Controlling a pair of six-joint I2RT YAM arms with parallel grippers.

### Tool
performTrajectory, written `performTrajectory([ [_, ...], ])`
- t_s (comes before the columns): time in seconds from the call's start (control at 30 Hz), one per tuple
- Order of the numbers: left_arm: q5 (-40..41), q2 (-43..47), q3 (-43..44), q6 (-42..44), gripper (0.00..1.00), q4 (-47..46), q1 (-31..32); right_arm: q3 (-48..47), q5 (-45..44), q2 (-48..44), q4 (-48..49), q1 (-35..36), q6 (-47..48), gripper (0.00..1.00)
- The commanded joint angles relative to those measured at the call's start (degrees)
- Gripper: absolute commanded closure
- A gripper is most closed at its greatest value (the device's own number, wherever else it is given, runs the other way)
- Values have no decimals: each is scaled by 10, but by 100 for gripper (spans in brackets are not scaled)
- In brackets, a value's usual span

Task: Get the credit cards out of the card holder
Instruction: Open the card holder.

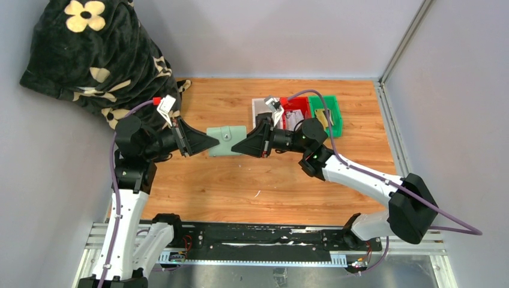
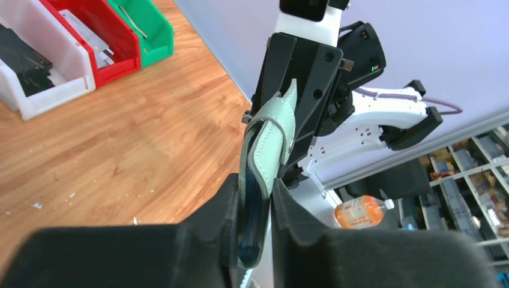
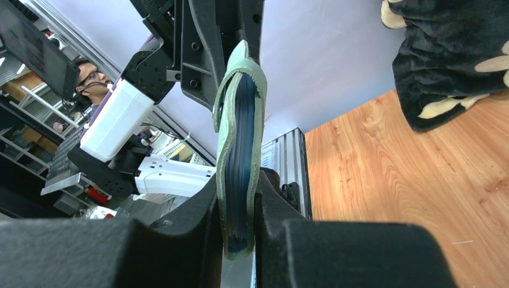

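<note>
the sage-green card holder (image 1: 227, 141) is folded shut and held off the wood, stretched between the two claws over the middle of the table (image 1: 240, 186). in the left wrist view its closing tab (image 2: 282, 129) wraps over the edge. the right wrist view shows dark blue layers (image 3: 240, 180) between its covers; what they are cannot be told.

the left gripper (image 1: 211, 142) is clenched on the holder's left end and the right gripper (image 1: 238, 146) on its right end. each wrist view shows its own fingers pressed against both faces, with the holder standing on edge between them. both arms bend inward from their bases, forearms about level, claws pointing straight at each other, tips close together.

bare wood lies between the holder and the arm bases. behind the right claw, near the far wall, sit a white bin (image 1: 262, 108), a red bin (image 1: 296, 108) and a green bin (image 1: 327, 114). a black flowered blanket (image 1: 90, 54) fills the far left corner behind the left arm.
</note>
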State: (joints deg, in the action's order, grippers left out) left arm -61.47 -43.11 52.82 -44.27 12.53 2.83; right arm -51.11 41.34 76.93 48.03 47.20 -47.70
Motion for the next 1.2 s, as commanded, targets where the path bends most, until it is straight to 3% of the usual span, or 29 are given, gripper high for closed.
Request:
performTrajectory([
  [0.0,-9,5,11,-17,89,-18,2,-31,-23,5,-20,8,8,82],
  [0.07,5,7,16,1,99,-3,2,-36,-43,-4,-63,9,33,67],
  [0.17,27,9,27,50,100,47,2,-45,-100,-33,-151,8,72,45],
  [0.33,90,10,48,154,100,134,3,-95,-245,-74,-348,13,146,29],
  [0.53,189,2,58,250,100,207,2,-152,-431,-77,-473,78,203,29],
  [0.63,201,-3,57,270,100,222,3,-187,-479,-56,-508,114,219,34],
  [0.87,190,8,48,280,100,223,2,-263,-494,20,-529,164,225,41],
  [1.17,163,18,36,287,100,223,2,-305,-481,76,-535,174,210,45],
])
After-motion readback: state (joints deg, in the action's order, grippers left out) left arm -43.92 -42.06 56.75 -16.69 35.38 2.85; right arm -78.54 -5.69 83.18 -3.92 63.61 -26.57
